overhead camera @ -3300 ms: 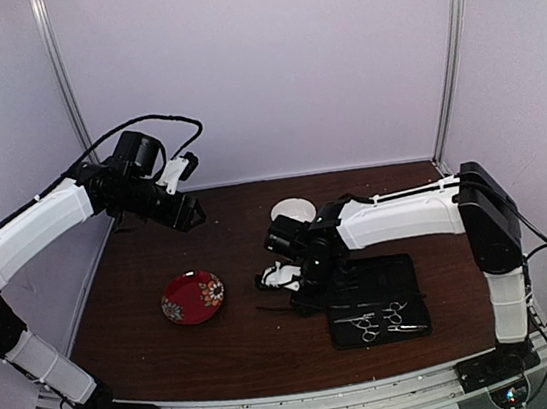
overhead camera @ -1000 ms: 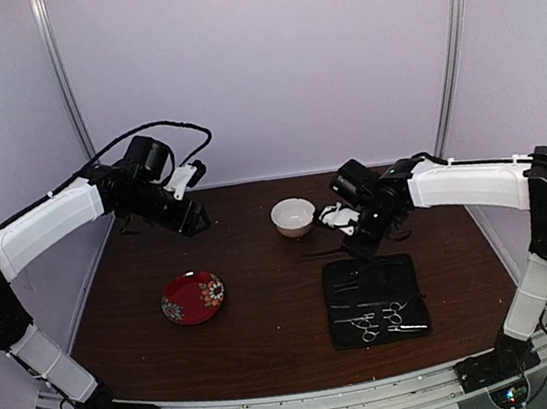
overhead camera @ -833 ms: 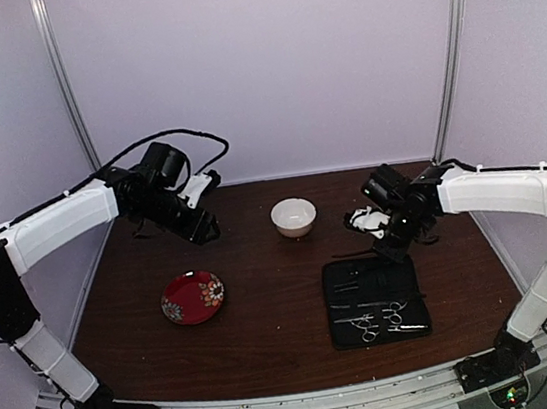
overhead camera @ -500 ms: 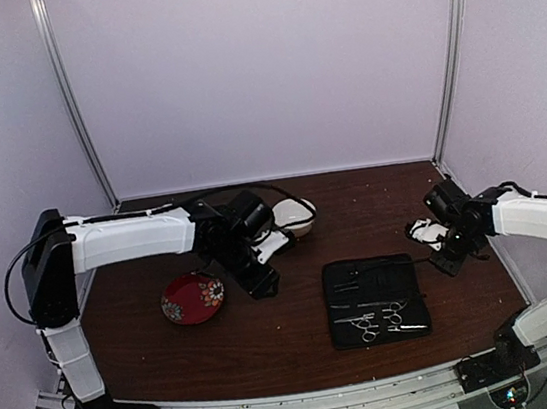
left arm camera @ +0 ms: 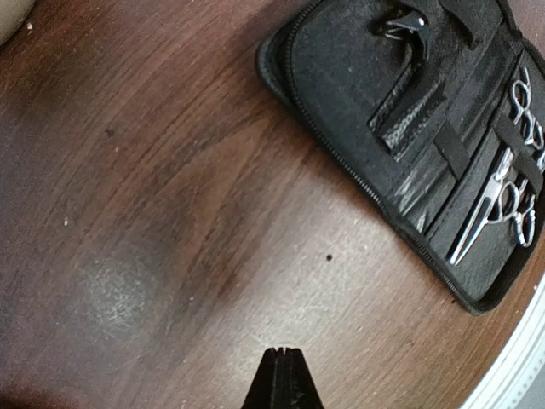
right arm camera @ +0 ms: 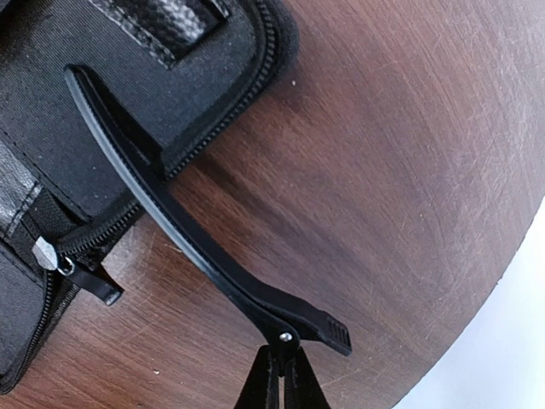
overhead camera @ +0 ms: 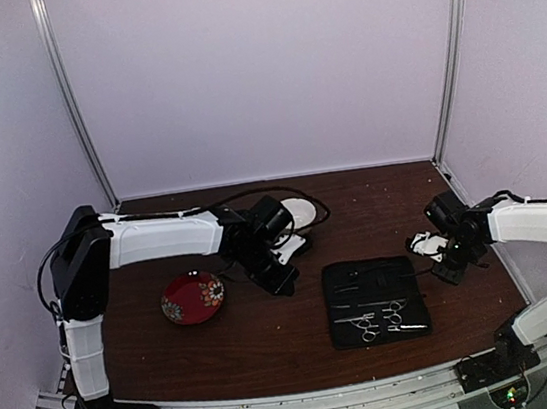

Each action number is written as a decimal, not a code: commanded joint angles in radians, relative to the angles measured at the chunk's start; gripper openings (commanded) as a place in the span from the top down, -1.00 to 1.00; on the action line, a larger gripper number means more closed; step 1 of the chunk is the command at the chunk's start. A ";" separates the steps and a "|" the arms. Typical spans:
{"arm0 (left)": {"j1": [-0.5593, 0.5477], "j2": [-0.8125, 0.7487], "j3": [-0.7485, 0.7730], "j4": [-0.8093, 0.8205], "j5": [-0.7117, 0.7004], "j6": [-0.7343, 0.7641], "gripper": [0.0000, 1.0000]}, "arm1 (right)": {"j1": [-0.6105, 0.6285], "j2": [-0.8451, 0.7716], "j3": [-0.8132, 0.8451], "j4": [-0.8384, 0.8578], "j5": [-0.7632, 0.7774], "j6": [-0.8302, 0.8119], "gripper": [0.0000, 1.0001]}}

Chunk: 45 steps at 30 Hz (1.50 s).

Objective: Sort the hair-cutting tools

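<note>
Two silver scissors (overhead camera: 368, 325) (overhead camera: 401, 317) lie strapped in the open black case (overhead camera: 404, 273); the left wrist view shows one scissors (left arm camera: 490, 209) and the rings of the other (left arm camera: 526, 115). A small clip (left arm camera: 398, 24) sits at the case's (left arm camera: 358, 77) far end. My left gripper (overhead camera: 286, 285) (left arm camera: 286, 349) hangs shut and empty over bare wood, left of the case. Right of the case's (right arm camera: 102, 111) corner, my right gripper (overhead camera: 439, 265) (right arm camera: 281, 351) is shut on the hinge end of a thin black stick-like clip (right arm camera: 170, 213), whose long arm reaches over the case's zipped edge.
A red patterned plate (overhead camera: 193, 297) lies left of the left gripper. A white bowl (overhead camera: 301, 209) stands behind the left forearm, partly hidden. The table's right edge (right arm camera: 477, 324) is close to the right gripper. Metal posts stand at the back corners.
The left arm swung from the back left down to the table's middle and shut its jaws. The right arm carried the black clip from the case's left side to the case's right side.
</note>
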 commanded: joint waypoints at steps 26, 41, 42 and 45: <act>-0.021 0.185 0.180 -0.035 0.186 -0.047 1.00 | 0.135 0.142 0.122 0.042 -0.042 0.010 1.00; -0.028 0.237 0.241 -0.037 0.214 -0.046 1.00 | 0.163 0.222 0.108 0.103 -0.073 -0.048 1.00; -0.028 0.239 0.244 -0.037 0.216 -0.046 1.00 | 0.163 0.217 0.101 0.112 -0.077 -0.054 1.00; -0.026 0.247 0.250 -0.038 0.224 -0.046 1.00 | 0.164 0.218 0.098 0.120 -0.089 -0.060 1.00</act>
